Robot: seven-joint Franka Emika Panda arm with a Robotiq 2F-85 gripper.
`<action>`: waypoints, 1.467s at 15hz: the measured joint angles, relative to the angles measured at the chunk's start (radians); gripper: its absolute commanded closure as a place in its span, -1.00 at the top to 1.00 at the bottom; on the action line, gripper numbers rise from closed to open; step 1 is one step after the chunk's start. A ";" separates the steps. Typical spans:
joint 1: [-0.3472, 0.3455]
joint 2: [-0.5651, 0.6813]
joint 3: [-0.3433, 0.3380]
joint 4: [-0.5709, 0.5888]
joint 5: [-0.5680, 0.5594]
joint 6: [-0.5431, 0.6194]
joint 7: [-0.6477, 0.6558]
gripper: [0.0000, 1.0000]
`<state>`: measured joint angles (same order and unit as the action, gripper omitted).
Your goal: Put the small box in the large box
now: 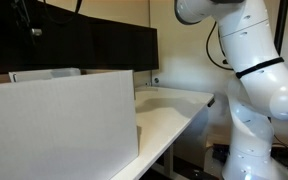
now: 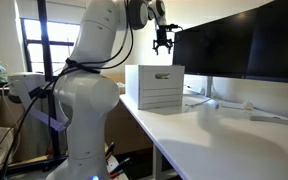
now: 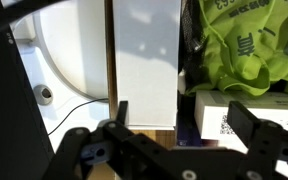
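Observation:
The large box (image 1: 59, 125) (image 2: 156, 88) stands on the white table, with flat white sides. Its brownish cardboard edge (image 3: 111, 70) runs up the wrist view. Just inside that edge lies a plain flat white rectangle, the small box (image 3: 144, 60), lengthwise along the wall. My gripper (image 2: 164, 42) hangs open well above the large box. From the wrist, the gripper (image 3: 184, 110) shows both black fingers spread wide with nothing between them, and the left fingertip (image 3: 122, 108) overlaps the small box's near end in the picture.
Inside the large box are a crumpled green bag (image 3: 249, 45) and a white carton with a printed code label (image 3: 209, 118). Black monitors (image 2: 239, 45) stand behind the box. A cable (image 3: 69, 105) lies on the table beside it. The robot's white base (image 1: 259, 110) is at the table edge.

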<state>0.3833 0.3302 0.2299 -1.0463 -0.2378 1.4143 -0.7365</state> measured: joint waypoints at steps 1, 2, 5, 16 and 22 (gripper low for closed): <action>0.003 -0.005 0.001 0.000 0.000 -0.001 0.000 1.00; 0.005 -0.010 0.002 0.000 0.000 -0.001 0.000 1.00; 0.015 -0.024 0.003 0.000 0.000 -0.001 0.000 1.00; 0.045 -0.050 0.005 -0.006 0.000 -0.001 0.000 1.00; 0.051 -0.054 0.005 -0.008 0.000 -0.001 0.007 1.00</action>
<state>0.4346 0.2764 0.2345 -1.0544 -0.2378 1.4133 -0.7298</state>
